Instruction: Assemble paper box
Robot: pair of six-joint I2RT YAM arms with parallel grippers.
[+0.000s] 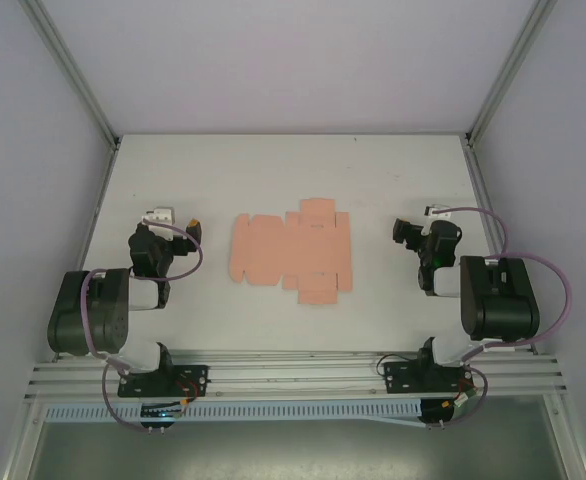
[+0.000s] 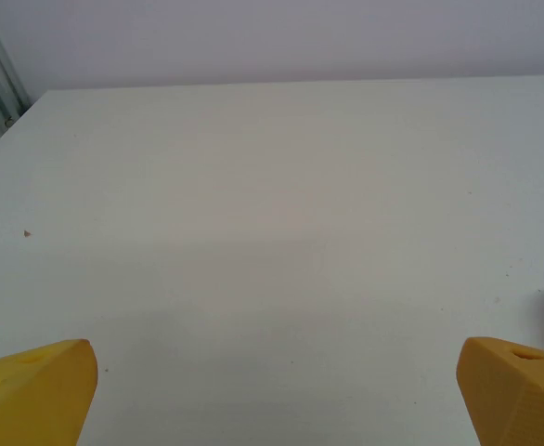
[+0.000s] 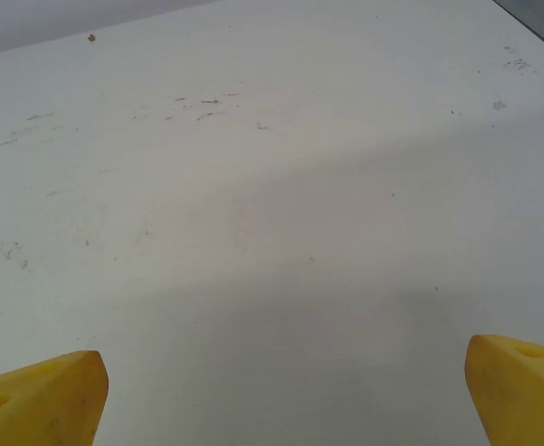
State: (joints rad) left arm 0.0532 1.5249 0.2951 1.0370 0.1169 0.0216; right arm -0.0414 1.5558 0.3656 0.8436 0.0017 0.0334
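- The paper box (image 1: 293, 250) is not yet folded: a flat salmon-pink die-cut sheet, flaps spread, lying on the middle of the bench (image 1: 273, 165) in the top view.
- Its long axis runs 9 to 3 o'clock. Shorter flaps stick out toward 12 and 6 o'clock on the right half.
- The left end effector (image 1: 177, 221) sits off the sheet's left end, with the sheet at about 4 o'clock from it. It is released and grips nothing. In the left wrist view its yellow fingertips (image 2: 32, 398) stand wide apart with bare bench between them.
- The right end effector (image 1: 421, 223) sits off the sheet's right end, with the sheet at about 8 o'clock from it. It is likewise spread wide and holds nothing. Its fingertips (image 3: 40, 401) frame scuffed bench surface.
- Both point toward 12 o'clock, past the sheet rather than at it, and neither touches the card.
- The two look about equally near; I cannot call one clearly closer.
- My judgement: the coming move needs each arm to swing inward and slightly back toward its base to meet the sheet's short ends.
- Room: open bench surrounds the sheet on every side, most of it toward 12 o'clock. The side walls (image 1: 33, 150) and the near rail (image 1: 293, 372) lie well apart from it.
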